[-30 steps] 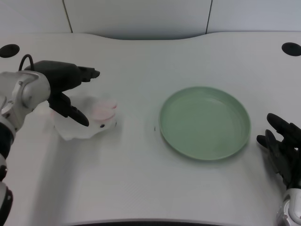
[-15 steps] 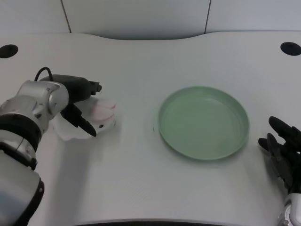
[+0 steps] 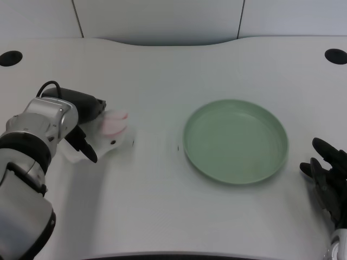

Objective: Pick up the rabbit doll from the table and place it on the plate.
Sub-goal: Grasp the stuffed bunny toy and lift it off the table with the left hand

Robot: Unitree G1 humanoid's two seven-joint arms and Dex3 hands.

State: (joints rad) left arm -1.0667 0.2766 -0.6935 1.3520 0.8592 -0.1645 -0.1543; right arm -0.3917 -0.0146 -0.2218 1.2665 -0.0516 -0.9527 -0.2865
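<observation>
White and pink, the rabbit doll (image 3: 111, 131) lies on the surface (image 3: 162, 70), well left of your green plate (image 3: 235, 141). Your left robot hand (image 3: 84, 122) covers its left side, fingers about it; whether the grasp has actually closed, you cannot tell

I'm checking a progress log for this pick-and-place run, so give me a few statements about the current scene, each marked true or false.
1. The rabbit doll lies on the table, left of the plate. True.
2. The plate already holds the doll. False: the green plate holds nothing.
3. The left hand is at the doll. True.
4. The doll is green. False: it is white with pink ears.
5. The plate is tipped on its edge. False: it sits flat on the table.
</observation>
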